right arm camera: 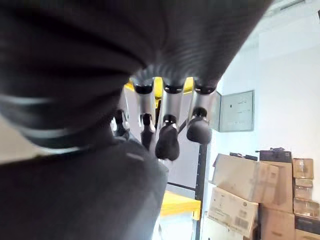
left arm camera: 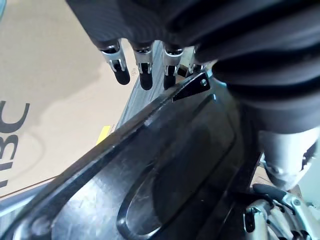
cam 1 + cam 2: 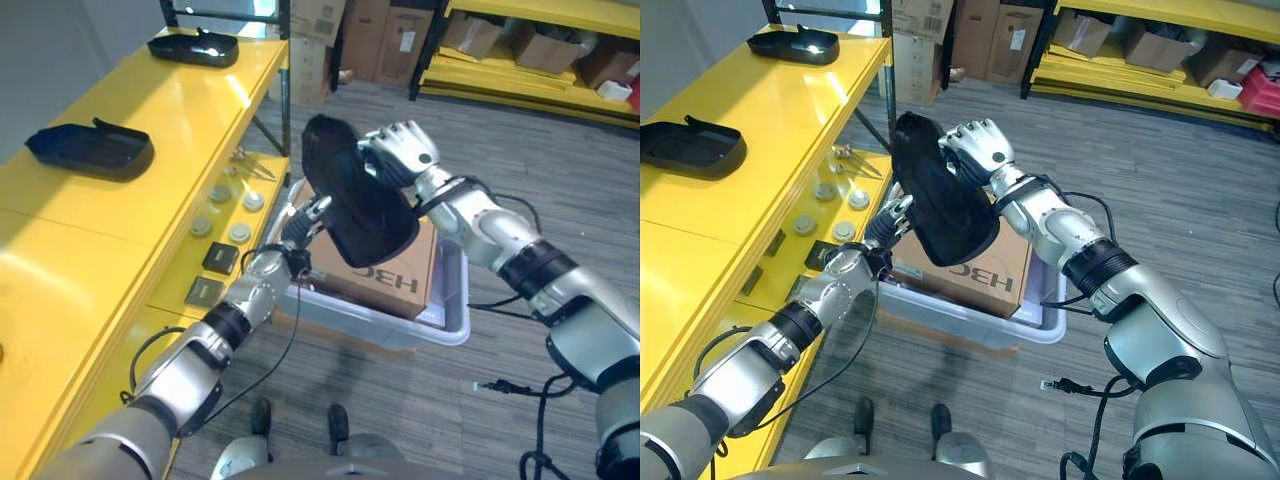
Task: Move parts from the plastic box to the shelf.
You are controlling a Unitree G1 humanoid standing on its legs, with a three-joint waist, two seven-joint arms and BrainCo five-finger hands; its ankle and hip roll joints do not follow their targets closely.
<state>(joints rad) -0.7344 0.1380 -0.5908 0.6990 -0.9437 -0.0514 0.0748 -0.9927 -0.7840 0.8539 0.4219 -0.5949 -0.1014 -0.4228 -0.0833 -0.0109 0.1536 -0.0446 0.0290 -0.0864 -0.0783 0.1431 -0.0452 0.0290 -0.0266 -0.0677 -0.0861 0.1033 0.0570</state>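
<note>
Plastic, painted metal, cardboard

The held black part looks like matt moulded plastic; the yellow shelf is glossy painted metal; the brown box is dull cardboard inside a translucent smooth plastic box; the floor is grey wood-grain.

a warehouse or stockroom: yellow steel shelving at nine o'clock, more racks at one o'clock, stacked cardboard cartons at twelve, grey plank floor.

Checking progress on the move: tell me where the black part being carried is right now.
The black part is in the air above the cardboard box in the plastic box, gripped by the right hand, beside the yellow shelf.
</note>
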